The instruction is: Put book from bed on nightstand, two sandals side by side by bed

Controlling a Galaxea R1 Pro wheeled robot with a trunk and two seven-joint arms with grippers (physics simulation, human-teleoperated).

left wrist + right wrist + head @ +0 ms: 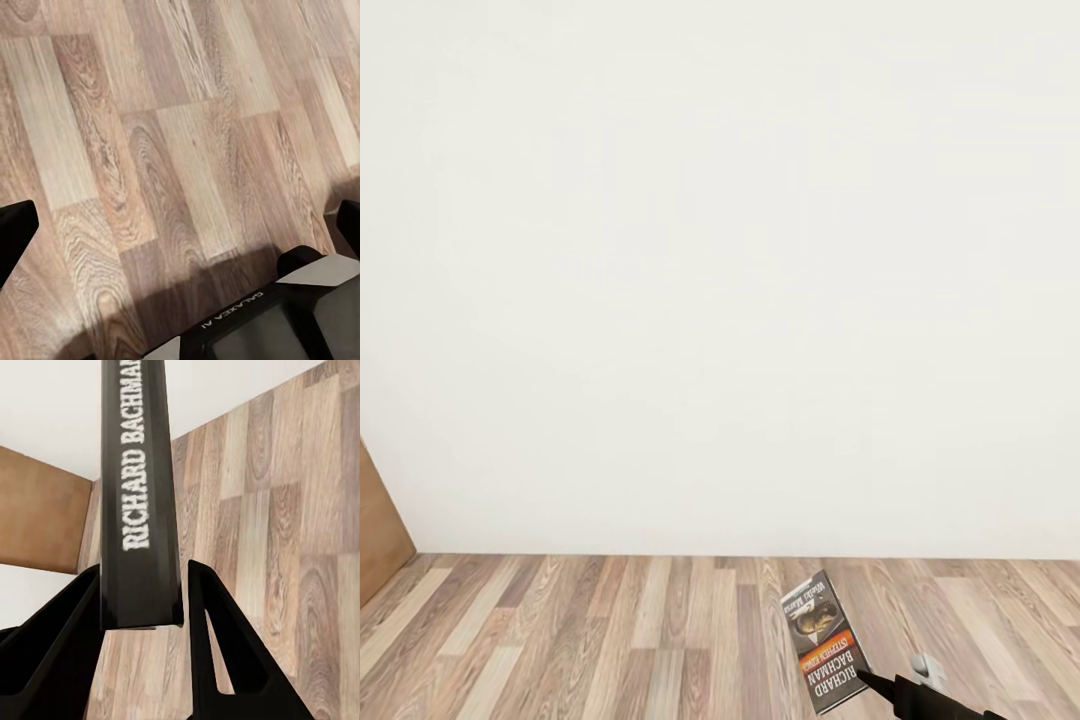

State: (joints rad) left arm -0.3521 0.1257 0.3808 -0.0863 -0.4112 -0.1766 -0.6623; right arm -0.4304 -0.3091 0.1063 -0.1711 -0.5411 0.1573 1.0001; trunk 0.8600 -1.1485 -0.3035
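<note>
My right gripper is shut on the book, a thin dark paperback with an orange band and white "RICHARD BACHMAN" lettering. It holds the book tilted above the wood-plank floor at the lower right of the head view. In the right wrist view the book's spine stands clamped between the two black fingers. My left gripper is open over bare floor, with nothing between its fingertips. The bed, the nightstand and the sandals are out of view.
A plain white wall stands close ahead and meets the floor. A tan wood panel sits at the left edge and also appears as a panel beyond the book. My own dark base lies under the left gripper.
</note>
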